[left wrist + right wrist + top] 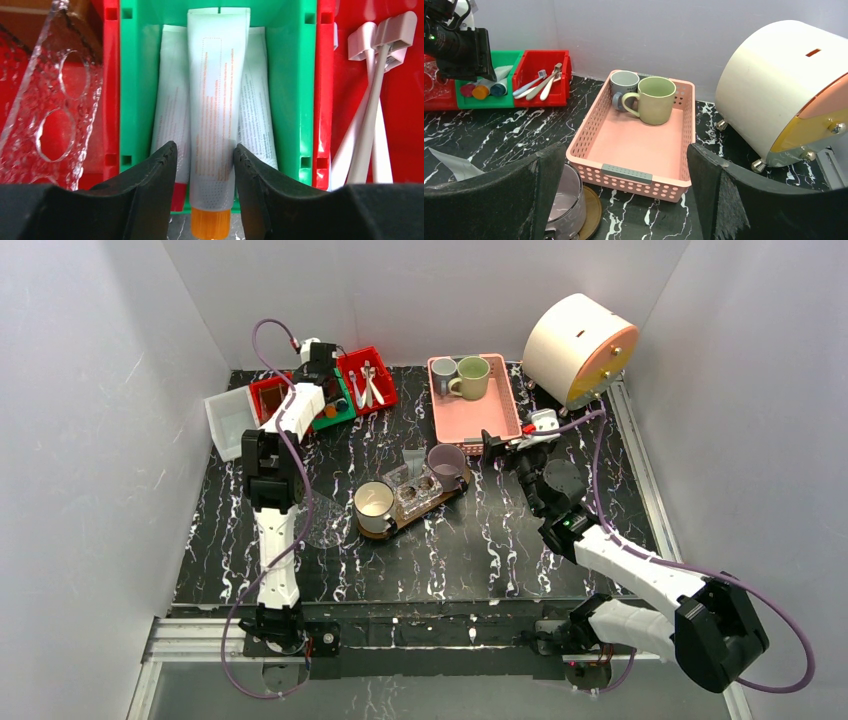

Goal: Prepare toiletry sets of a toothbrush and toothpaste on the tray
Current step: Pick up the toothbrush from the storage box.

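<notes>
Black marble-look table carries everything. Biggest thing on it is a white drum-shaped appliance w/ an orange face, at the far R corner. Next is the pink basket, along the far edge just L of the drum. A green mug and a grey mug stand side by side at its far end.

The tray lies approx mid-table, skewed, its R end near the basket's near L corner. On it we see a cream mug at the L end, a purple mug at the R end, and a clear plastic holder btwn them.

At the far L corner is a row of bins. There's a red bin w/ clear plastic in it, then a green bin. Last is a second red bin holding the white toothbrushes. A white bin sits tilted by the L edge.

L gripper hangs over the green bin, black fingers apart and astride the orange-cap tube. That tube lies on top of two other white tubes, cap toward the camera. One finger is at the tube's edge and the other shows a sliver of gap, so we don't read it as clamped.

R gripper is just off the basket's near end, above and to the R of the purple mug. Its jaws are spread wide w/ nothing btwn them.
</notes>
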